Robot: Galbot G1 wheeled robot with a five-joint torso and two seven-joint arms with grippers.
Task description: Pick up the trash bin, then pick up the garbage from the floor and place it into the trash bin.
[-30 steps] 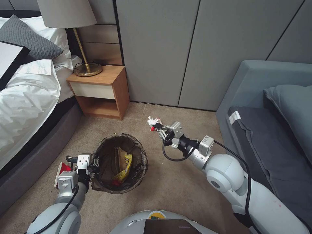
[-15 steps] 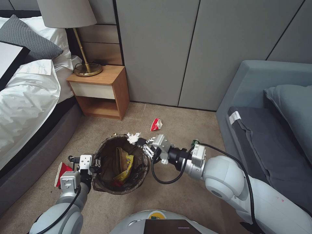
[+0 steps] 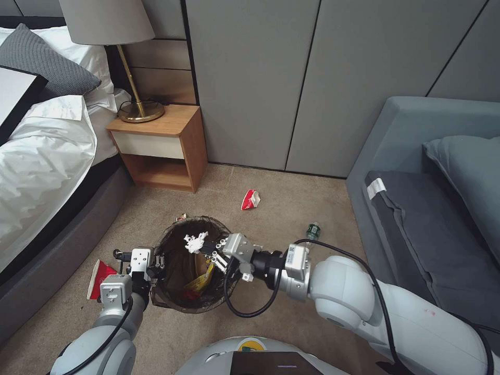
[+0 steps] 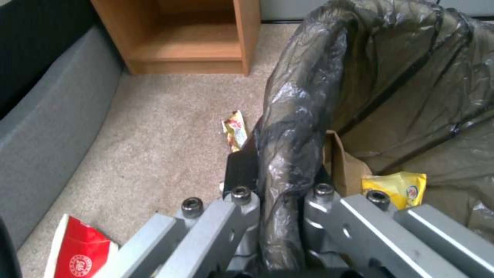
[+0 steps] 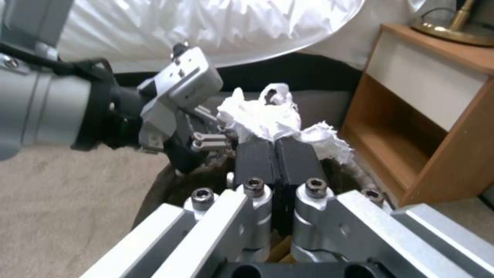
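The trash bin, lined with a dark bag, hangs just above the carpet at bottom centre. My left gripper is shut on its near-left rim. A brown paper bag and a yellow snack wrapper lie inside it. Over the bin's mouth my right gripper is shut on a crumpled white tissue, also seen as white tissue above its pads. On the floor lie a red-and-white crushed cup, a second cup by my left arm, a small bottle and a small wrapper.
A wooden nightstand with a brass lamp stands behind the bin. The bed runs along the left and a grey sofa along the right. Grey wall panels close the back.
My right arm has swung left and toward me, carrying the white tissue from beside the far red cup to above the bin's mouth. The left gripper kept its hold on the rim.
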